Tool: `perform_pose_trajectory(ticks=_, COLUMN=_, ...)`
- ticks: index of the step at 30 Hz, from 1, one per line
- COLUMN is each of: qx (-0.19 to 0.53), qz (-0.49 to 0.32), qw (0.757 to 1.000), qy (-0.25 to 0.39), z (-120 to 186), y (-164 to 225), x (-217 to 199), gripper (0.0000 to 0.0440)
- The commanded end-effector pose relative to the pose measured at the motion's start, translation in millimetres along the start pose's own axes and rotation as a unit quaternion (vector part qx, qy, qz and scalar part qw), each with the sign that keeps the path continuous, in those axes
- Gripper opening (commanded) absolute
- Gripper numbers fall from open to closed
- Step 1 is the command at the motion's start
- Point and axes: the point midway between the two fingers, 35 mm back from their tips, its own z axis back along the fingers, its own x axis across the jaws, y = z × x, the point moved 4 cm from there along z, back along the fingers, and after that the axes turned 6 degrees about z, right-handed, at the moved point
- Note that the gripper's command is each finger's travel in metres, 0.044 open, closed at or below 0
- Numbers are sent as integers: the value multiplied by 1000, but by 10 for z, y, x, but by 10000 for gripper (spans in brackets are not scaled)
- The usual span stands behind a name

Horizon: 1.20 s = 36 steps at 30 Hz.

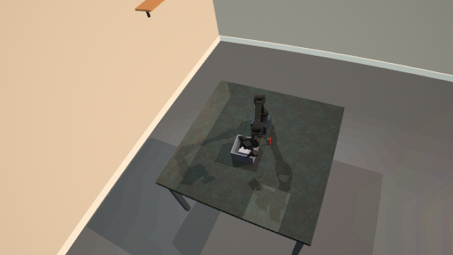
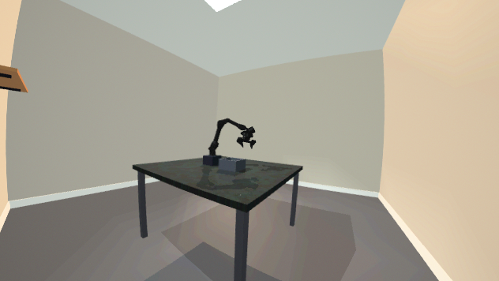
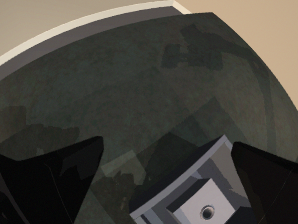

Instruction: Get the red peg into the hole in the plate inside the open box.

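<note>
The red peg (image 1: 269, 141) stands or lies on the table just right of the open box; its pose is too small to tell, and it does not show in the other views. The grey box (image 1: 242, 157) (image 2: 232, 165) (image 3: 183, 177) holds a pale plate (image 1: 244, 150) (image 3: 192, 201) at its bottom. A round hole (image 3: 207, 212) in the plate shows in the wrist view, with no peg in it. My gripper (image 1: 247, 147) (image 2: 247, 147) (image 3: 170, 147) is wide open and empty. It hangs well above the table, over the box as the top camera sees it.
The dark table (image 1: 304, 143) (image 2: 178, 175) (image 3: 100, 75) carries the arm's blue base block (image 1: 267, 123) (image 2: 211, 160), close behind the box. The box walls stand up around the plate. An orange shelf (image 1: 150, 5) (image 2: 13, 80) is on the wall, far from the arm.
</note>
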Motion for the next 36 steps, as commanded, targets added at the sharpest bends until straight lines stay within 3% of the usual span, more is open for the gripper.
perform_pose_trajectory(ticks=1, qx=46, qz=3, qw=998, qy=-33, z=327, y=269, x=88, gripper=440)
perform_pose_trajectory(ticks=9, qx=151, qz=2, qw=986, qy=-64, z=852, y=833, x=127, gripper=440)
perform_pose_trajectory(ticks=19, qx=259, qz=-7, qw=965, qy=-44, z=1289, y=1431, x=-13, gripper=440)
perform_pose_trajectory(ticks=27, qx=307, qz=-4, qw=952, qy=-8, z=1410, y=1761, x=-133, gripper=440)
perform_pose_trajectory(ticks=36, qx=339, qz=9, qw=940, qy=26, z=1337, y=2041, x=-202, gripper=440)
